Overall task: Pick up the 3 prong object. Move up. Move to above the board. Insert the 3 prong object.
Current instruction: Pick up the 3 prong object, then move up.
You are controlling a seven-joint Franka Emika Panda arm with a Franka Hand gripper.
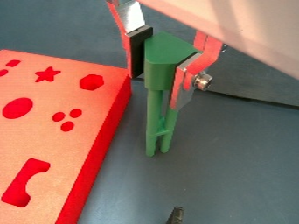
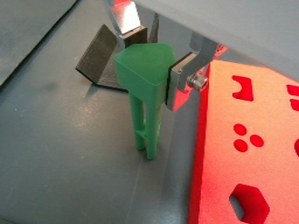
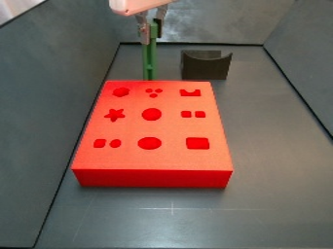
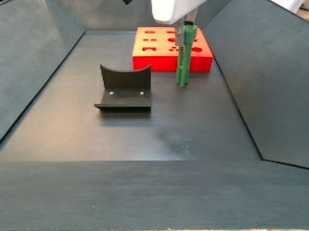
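The 3 prong object [image 1: 158, 114] is a slim green peg with a blocky top, upright beside the red board [image 1: 35, 140], not over it. My gripper [image 1: 163, 66] is closing on the peg's blocky top, one silver finger on each side. The peg's lower end is at or just above the grey floor; I cannot tell whether it touches. Both side views show the peg [image 3: 148, 58] [image 4: 183, 63] under the gripper [image 3: 147, 24] [image 4: 183, 32], next to one edge of the board [image 3: 156, 160] [image 4: 154, 63]. It also shows in a wrist view [image 2: 142, 114] beside the board [image 2: 216, 175].
A dark grey curved holder [image 3: 204, 64] [image 4: 125, 87] stands on the floor apart from the board, near the peg; it also shows in a wrist view [image 2: 105, 57]. Grey sloping walls enclose the floor on all sides.
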